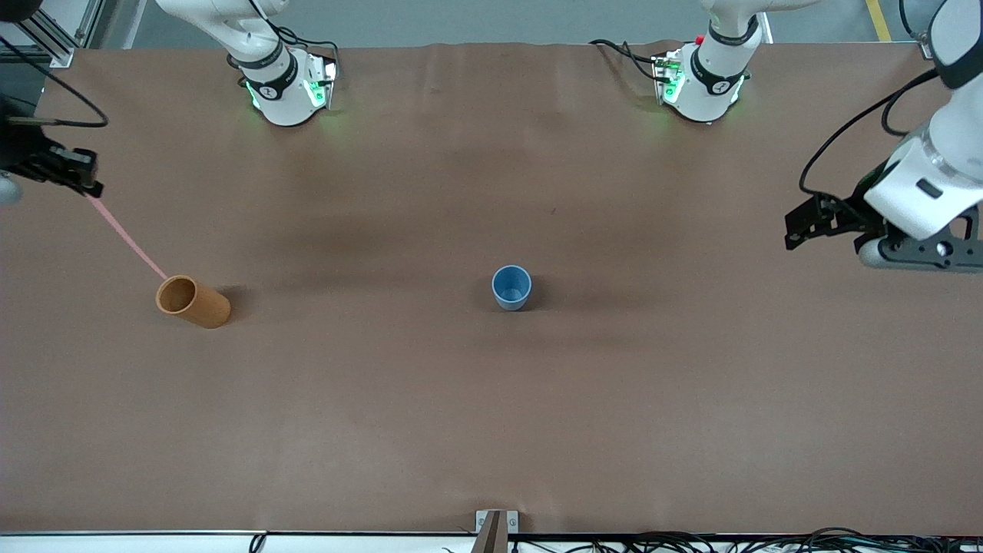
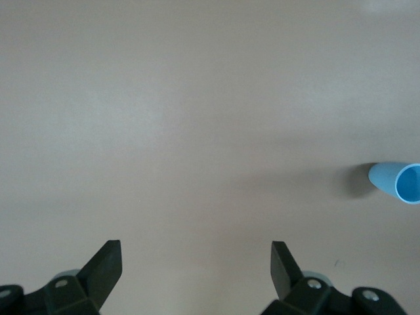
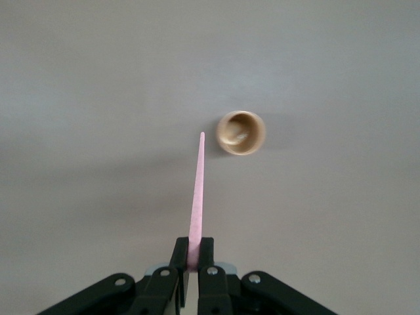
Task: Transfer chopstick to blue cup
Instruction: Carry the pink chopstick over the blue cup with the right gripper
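Observation:
My right gripper (image 1: 86, 183) hangs over the right arm's end of the table, shut on the top end of the pale pink chopstick (image 1: 127, 238). The stick slants down toward the orange-brown cup (image 1: 192, 301). In the right wrist view the gripper (image 3: 193, 252) pinches the chopstick (image 3: 197, 197), and its free tip lies just outside the orange-brown cup's mouth (image 3: 241, 132). The blue cup (image 1: 511, 286) stands upright and empty at mid-table. My left gripper (image 1: 791, 230) waits open and empty over the left arm's end. The left wrist view shows that gripper (image 2: 197, 262) and the blue cup (image 2: 399, 182) off to one side.
The brown table cover (image 1: 491, 422) is bare apart from the two cups. The arm bases (image 1: 284, 84) stand along the edge farthest from the front camera. A small metal bracket (image 1: 496, 526) sits at the nearest edge.

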Motion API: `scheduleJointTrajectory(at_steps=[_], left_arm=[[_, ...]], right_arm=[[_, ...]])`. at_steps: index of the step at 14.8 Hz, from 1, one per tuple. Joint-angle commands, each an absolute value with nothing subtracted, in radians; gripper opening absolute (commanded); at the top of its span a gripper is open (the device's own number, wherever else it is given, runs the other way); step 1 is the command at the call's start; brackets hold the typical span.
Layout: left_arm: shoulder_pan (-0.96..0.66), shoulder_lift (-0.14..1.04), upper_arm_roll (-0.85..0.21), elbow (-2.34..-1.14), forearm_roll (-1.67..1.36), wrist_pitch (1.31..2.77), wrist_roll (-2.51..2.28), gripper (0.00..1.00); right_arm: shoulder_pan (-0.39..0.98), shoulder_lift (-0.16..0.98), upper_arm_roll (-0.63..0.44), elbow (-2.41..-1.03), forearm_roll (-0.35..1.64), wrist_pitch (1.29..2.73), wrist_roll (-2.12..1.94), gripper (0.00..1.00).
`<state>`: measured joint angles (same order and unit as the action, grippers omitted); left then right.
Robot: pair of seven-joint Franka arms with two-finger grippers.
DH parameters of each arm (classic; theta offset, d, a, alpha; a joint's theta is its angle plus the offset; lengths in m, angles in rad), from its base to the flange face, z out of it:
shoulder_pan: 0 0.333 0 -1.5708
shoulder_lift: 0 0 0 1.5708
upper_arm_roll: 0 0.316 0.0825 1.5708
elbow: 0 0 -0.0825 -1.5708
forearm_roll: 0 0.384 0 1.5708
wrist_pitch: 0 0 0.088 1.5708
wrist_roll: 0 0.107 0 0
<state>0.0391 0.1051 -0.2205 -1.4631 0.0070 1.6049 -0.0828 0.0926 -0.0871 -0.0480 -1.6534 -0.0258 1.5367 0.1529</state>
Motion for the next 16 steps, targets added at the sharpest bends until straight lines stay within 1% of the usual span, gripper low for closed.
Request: scheduleJointTrajectory(at_steps=[1,3,5,7,10,12,14,16], left_arm=[[-0.133,0.049,-0.026,-1.467,-0.004,1.533,-0.058,1.0],[-0.126,0.037,-0.021,-1.471,-0.032,1.529,-0.017,1.0],[-0.092,0.031,-0.029,-1.471,-0.043,1.529,-0.005,1.0],[-0.045,0.031,-0.102,-1.471,-0.046,1.529,-0.008,1.0],[-0.07,0.023,-0.092,-1.473,-0.046,1.522,-0.018,1.0],[-0.061,0.02,-0.092,-1.473,-0.044,1.513,-0.012,1.0],[-0.052,0.02,-0.091,-1.473,-0.044,1.511,-0.003,1.0],[-0.038,0.018,-0.092,-1.473,-0.043,1.511,-0.003,1.0]], right_arm=[[0.234,0.024,-0.054,-1.504,0.044,1.502,0.389,0.01],[0.313,0.083,-0.054,-1.442,0.154,1.505,0.594,0.01],[0.397,0.145,-0.054,-1.372,0.184,1.514,0.749,0.01],[0.474,0.202,-0.052,-1.322,0.187,1.525,0.859,0.01],[0.584,0.244,-0.054,-1.318,0.225,1.632,1.023,0.01],[0.603,0.271,-0.052,-1.325,0.264,1.707,1.075,0.01],[0.685,0.323,-0.057,-1.324,0.255,1.745,1.101,0.01],[0.721,0.366,-0.055,-1.325,0.261,1.82,1.144,0.01]])
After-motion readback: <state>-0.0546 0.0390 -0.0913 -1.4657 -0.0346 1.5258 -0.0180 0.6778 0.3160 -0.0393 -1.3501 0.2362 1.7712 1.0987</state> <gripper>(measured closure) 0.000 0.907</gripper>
